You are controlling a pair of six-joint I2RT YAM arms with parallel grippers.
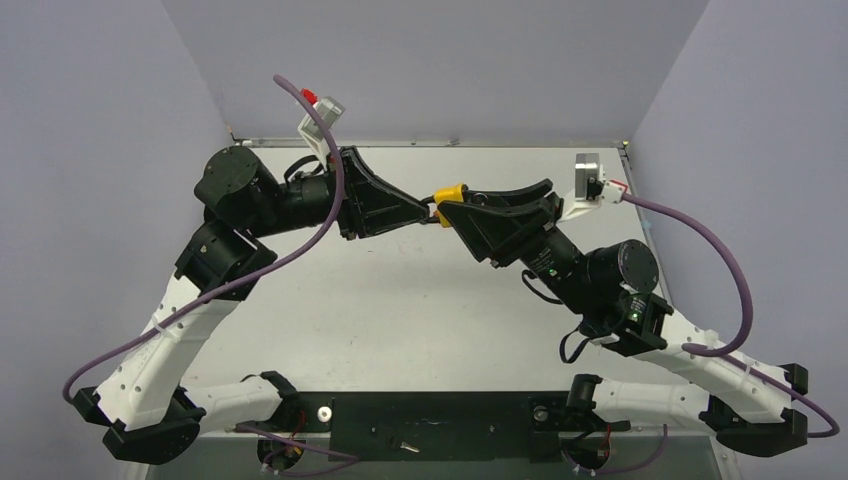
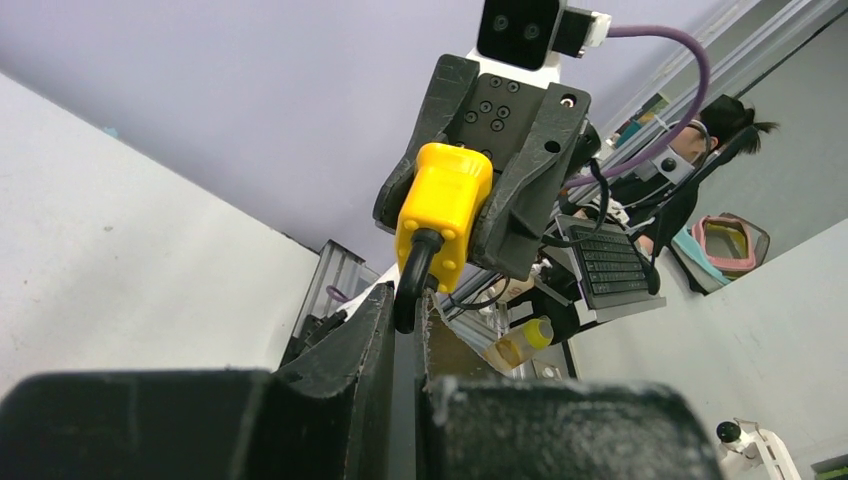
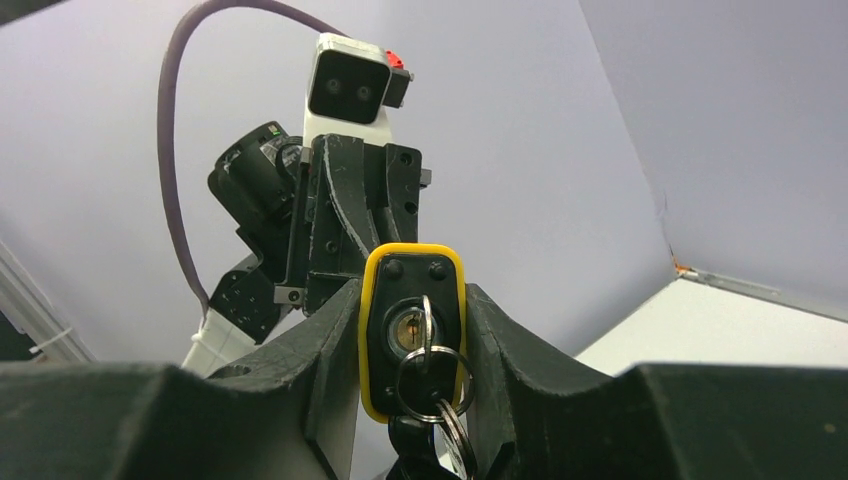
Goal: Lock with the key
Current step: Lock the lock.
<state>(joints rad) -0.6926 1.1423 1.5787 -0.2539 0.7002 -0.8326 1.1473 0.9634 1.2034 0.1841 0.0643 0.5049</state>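
A yellow padlock (image 1: 449, 192) is held in mid-air above the table between both arms. My right gripper (image 1: 449, 208) is shut on the padlock's body; in the right wrist view the padlock (image 3: 440, 300) sits between the fingers of my right gripper (image 3: 413, 292), its black face toward the camera. A key (image 3: 424, 325) is in the keyhole, with key rings (image 3: 432, 385) hanging below. My left gripper (image 1: 428, 208) is shut on the black shackle (image 2: 411, 288), seen in the left wrist view under the yellow body (image 2: 443, 215).
The white table (image 1: 400, 310) lies below, with purple walls on three sides. Purple cables (image 1: 730, 260) loop off both wrists. A small metal part (image 1: 405, 444) lies on the black bar between the arm bases.
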